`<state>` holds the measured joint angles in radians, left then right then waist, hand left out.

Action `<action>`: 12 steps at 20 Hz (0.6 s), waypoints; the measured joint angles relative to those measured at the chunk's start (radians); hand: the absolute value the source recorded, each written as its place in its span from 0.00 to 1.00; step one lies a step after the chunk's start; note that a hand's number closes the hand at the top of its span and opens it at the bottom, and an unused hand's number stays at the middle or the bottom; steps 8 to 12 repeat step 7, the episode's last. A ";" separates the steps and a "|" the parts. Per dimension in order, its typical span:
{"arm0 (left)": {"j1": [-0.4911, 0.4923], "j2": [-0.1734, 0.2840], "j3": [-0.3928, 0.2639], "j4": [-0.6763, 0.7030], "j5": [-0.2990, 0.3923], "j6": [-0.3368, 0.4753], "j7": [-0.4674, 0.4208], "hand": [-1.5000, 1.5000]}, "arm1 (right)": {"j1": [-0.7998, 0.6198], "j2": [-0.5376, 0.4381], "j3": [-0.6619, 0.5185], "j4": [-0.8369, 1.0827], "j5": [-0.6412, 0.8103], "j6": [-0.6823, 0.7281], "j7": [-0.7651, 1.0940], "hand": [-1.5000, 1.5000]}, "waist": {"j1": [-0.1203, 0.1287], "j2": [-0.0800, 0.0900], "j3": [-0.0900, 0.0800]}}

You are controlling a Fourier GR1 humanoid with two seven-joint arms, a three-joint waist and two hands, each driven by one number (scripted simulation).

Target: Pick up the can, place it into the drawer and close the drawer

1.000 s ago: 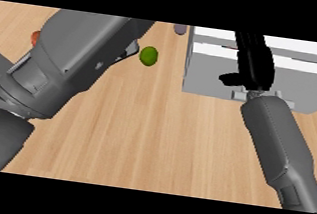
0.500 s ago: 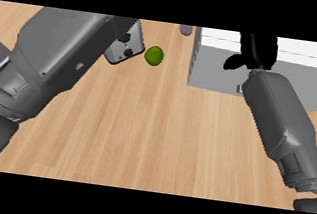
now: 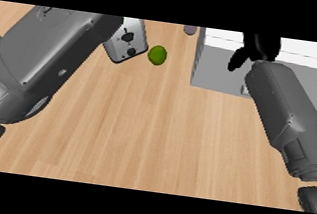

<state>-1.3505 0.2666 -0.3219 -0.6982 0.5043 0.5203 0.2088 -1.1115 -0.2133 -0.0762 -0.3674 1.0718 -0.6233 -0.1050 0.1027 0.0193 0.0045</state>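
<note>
Keep your right robot hand (image 3: 257, 49), fingers curled over the white box-like drawer (image 3: 219, 66) at the wooden counter's (image 3: 151, 128) far edge, pressing squarely; left unseen.

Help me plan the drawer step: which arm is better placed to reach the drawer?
Right. The right hand hangs over the white drawer unit at upper right. The left forearm lies to the left of the green object, its hand out of view.

The right hand (image 3: 257, 47) is cut off at the upper edge, one finger in sight. The left hand is hidden. A small purplish thing (image 3: 190, 29) at top centre is cut off, unidentifiable.
</note>
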 measured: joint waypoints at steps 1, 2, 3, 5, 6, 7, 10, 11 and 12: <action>0.015 0.012 0.000 -0.015 0.000 -0.009 -0.001 0.00 | -0.007 -0.001 -0.007 0.008 -0.005 0.004 -0.009 0.00 | 0.001 0.002 0.001; 0.028 0.019 0.000 -0.029 0.001 -0.012 0.001 0.00 | -0.012 0.001 -0.013 0.013 -0.012 0.009 -0.022 0.00 | -0.001 0.003 0.002; 0.039 0.022 -0.001 -0.043 0.001 -0.011 0.006 0.00 | -0.016 0.004 -0.024 0.014 -0.025 0.016 -0.040 0.00 | -0.003 0.003 0.003; 0.070 0.033 0.000 -0.073 0.004 -0.017 0.006 0.00 | -0.017 0.001 -0.046 0.018 -0.050 0.022 -0.083 0.00 | -0.003 0.005 0.004; 0.081 0.046 0.001 -0.088 0.006 -0.024 0.012 0.00 | -0.020 0.001 -0.053 0.022 -0.056 0.025 -0.096 0.00 | -0.002 0.005 0.004; 0.089 0.056 0.003 -0.103 0.007 -0.027 0.019 0.00 | -0.022 0.001 -0.062 0.026 -0.065 0.028 -0.113 0.00 | -0.004 0.005 0.004; 0.089 0.056 0.003 -0.103 0.007 -0.027 0.019 0.00 | -0.022 0.001 -0.062 0.026 -0.065 0.028 -0.113 0.00 | -0.004 0.005 0.004; 0.089 0.056 0.003 -0.103 0.007 -0.027 0.019 0.00 | -0.022 0.001 -0.062 0.026 -0.065 0.028 -0.113 0.00 | -0.004 0.005 0.004; 0.089 0.056 0.003 -0.103 0.007 -0.027 0.019 0.00 | -0.022 0.001 -0.062 0.026 -0.065 0.028 -0.113 0.00 | -0.004 0.005 0.004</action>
